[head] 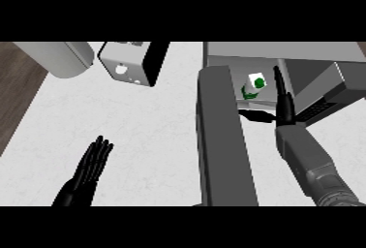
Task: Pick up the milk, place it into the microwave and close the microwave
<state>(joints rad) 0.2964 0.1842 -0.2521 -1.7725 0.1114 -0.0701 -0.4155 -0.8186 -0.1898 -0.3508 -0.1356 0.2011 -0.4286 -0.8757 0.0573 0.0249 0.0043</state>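
The milk carton, white with green marks, stands inside the open microwave at the upper right. The microwave's door swings out toward me, a long grey slab left of the cavity. My right hand is just right of the carton with its fingers straight and pointing into the cavity, thumb stretched left below the carton. It does not hold the milk. My left hand rests open at the lower left, fingers up.
A toaster stands at the back centre-left. A grey rounded appliance sits at the back left corner. The counter's left edge meets dark wooden floor.
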